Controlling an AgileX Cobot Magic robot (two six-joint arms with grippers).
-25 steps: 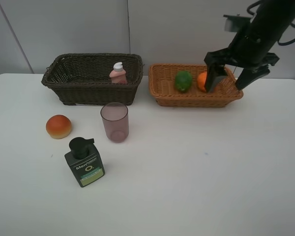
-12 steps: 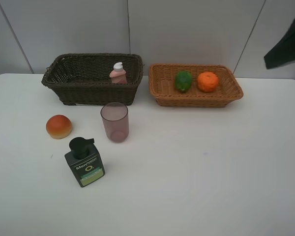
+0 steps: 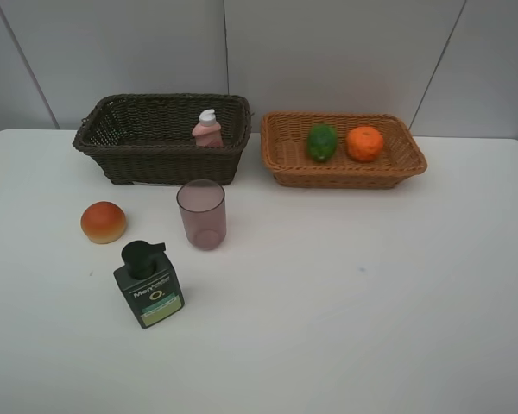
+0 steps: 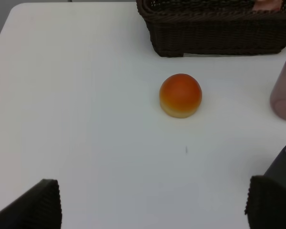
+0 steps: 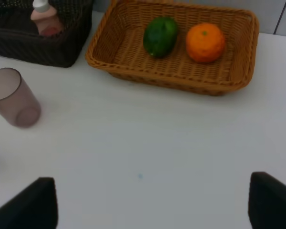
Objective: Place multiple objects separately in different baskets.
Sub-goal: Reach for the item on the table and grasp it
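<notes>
Left claw hangs spread wide with nothing in it, well above the table. Straight ahead of it sits the red-orange peach-like fruit, alone on the bare surface. Off to one side of the fruit stands the mauve cup, and beyond it is the dark brown basket.

Right claw is also released and empty. Ahead of it is bare table, with the tan basket further out holding the lime and tangerine. The pink bottle is further off, inside the dark basket. The dark green pump bottle lies on the table, unsorted.

I'd watch that fruit: it's round, so if one finger touches first it will likely roll clear. Carrying it across to the other fruits could also clip the light cup and tip it.
</notes>
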